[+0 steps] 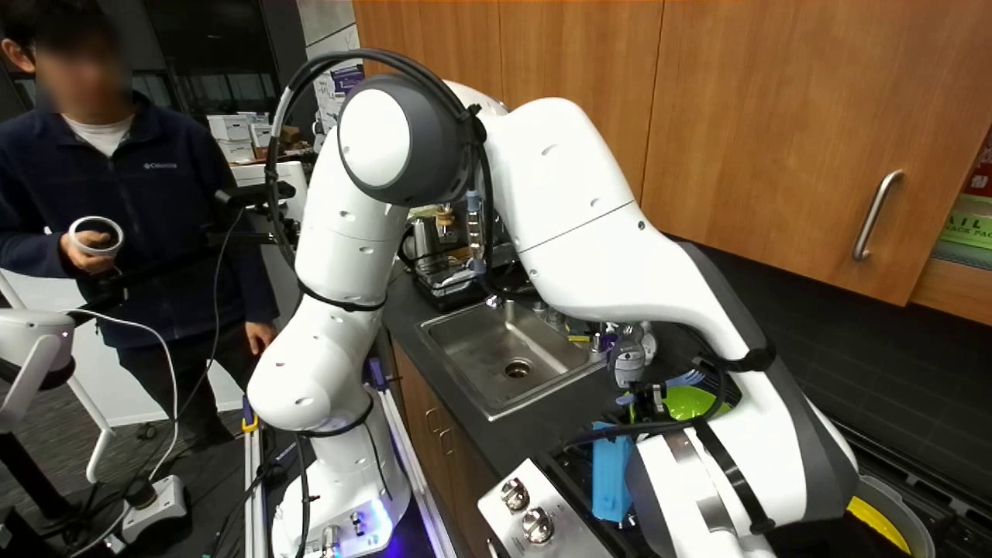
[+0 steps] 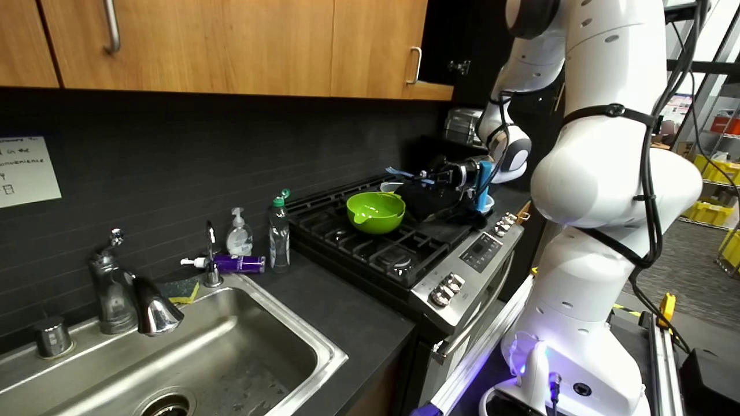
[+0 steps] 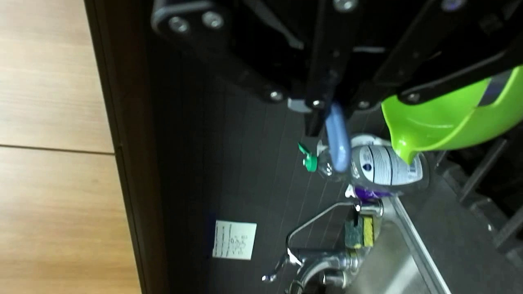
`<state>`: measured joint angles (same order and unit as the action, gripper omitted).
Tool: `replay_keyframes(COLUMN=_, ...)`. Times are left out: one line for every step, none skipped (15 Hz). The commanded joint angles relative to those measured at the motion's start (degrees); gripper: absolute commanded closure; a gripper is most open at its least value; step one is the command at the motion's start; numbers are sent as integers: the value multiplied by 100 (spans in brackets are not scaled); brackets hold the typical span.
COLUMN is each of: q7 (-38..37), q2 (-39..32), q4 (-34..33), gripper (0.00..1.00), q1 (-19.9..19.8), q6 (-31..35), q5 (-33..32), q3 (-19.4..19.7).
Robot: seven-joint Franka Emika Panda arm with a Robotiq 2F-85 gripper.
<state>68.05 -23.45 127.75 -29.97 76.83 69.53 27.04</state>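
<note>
End effector (image 3: 331,111) pinching a blue utensil (image 3: 338,145); green bowl (image 2: 376,214) on the stove (image 2: 398,259) nearby

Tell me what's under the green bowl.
The green bowl appears to sit on the black grates of the stove, which show beside it. The bowl itself hides whatever lies directly beneath its base.

Green bowl (image 2: 376,214) on gas stovetop (image 2: 399,260)
</note>
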Motion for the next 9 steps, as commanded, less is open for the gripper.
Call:
replay_keyframes(q7=-490, q2=-130, q4=-463, gripper=99, q1=47, q6=-364, q5=-838, q3=-103)
replay_keyframes(q7=-622, q2=-192, q4=-592, gripper=99, q1=43, q6=-458, q5=-1047, q3=-147)
replay_keyframes(q7=-721, q2=-240, q4=-703, gripper=99, q1=30, q6=-563, q5=-1283, q3=-183)
replay_keyframes(q7=-864, q2=-290, q4=-814, gripper=99, q1=23, q6=-641, q5=-1506, q3=-215)
replay_keyframes(q7=-1014, q2=-347, q4=-938, gripper=99, q1=15, q6=-740, q5=-1720, q3=-251)
replay_keyframes(q7=-1171, q2=-404, q4=-1051, gripper=99, q1=0, q6=-827, q5=-1937, q3=-275)
replay_keyframes(q7=-1419, q2=-468, q4=-1167, gripper=99, q1=-5, q6=-871, q5=-2082, q3=-291)
replay_keyframes(q7=-1627, q2=-510, q4=-1242, gripper=99, q1=-21, q6=-876, q5=-2167, q3=-304)
replay_keyframes(q7=-1868, q2=-533, q4=-1284, gripper=99, q1=-35, q6=-787, q5=-2117, q3=-309)
